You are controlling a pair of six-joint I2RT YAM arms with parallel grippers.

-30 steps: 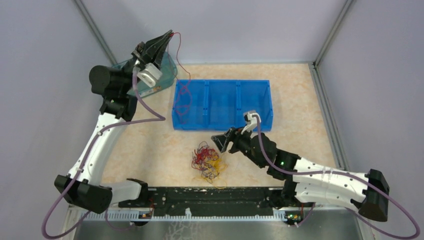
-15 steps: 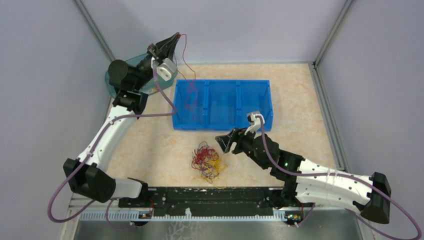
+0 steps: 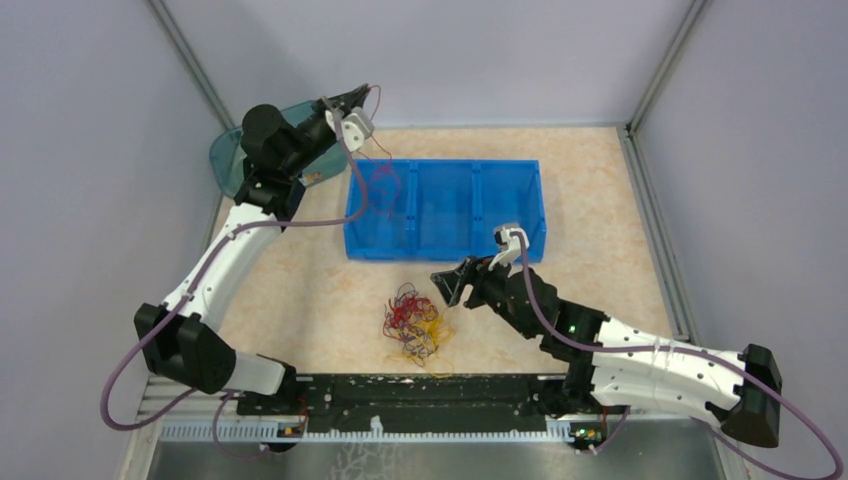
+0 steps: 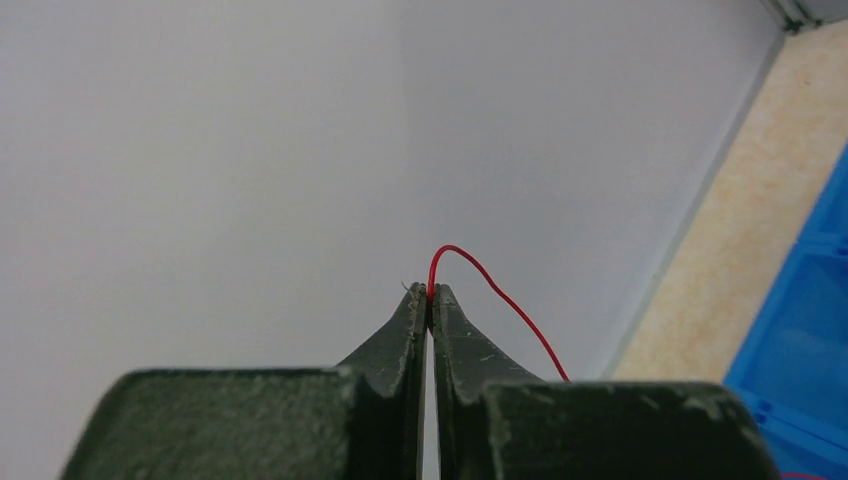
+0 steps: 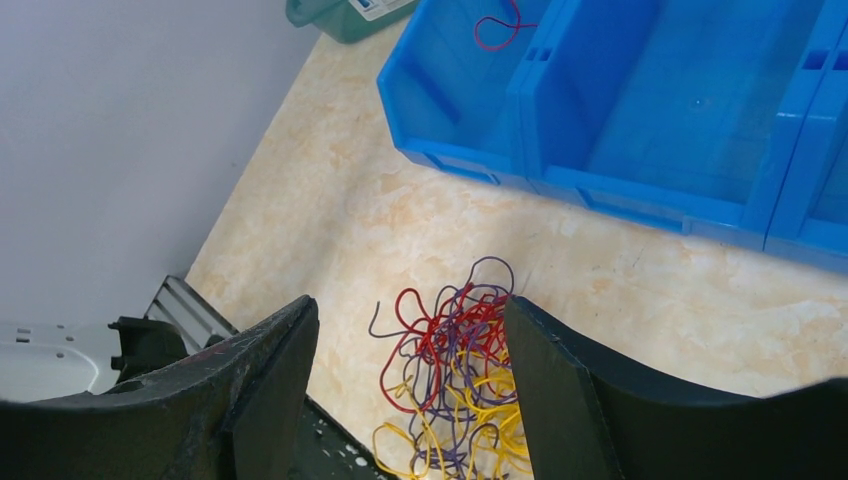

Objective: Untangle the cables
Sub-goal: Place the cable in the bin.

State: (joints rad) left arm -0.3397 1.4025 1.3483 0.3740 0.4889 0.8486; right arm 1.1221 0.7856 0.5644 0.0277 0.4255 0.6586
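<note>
Beige marbled tabletop (image 3: pixel 600 200), plain grey walls (image 3: pixel 480 50) on three sides, and one red strand lifted out of the mess.
The left gripper (image 3: pixel 370 92) is up in the back-left corner with its jaws pinched on a red cable (image 4: pixel 500 294). The strand trails toward 5 o'clock into what looks like the left compartment of the blue bin (image 3: pixel 445 250). The tangle of cables (image 3: pixel 413 323) lies near the front edge, with the right gripper (image 3: pixel 447 285) hovering at its 1 o'clock, spread wide and empty, not touching.
</note>
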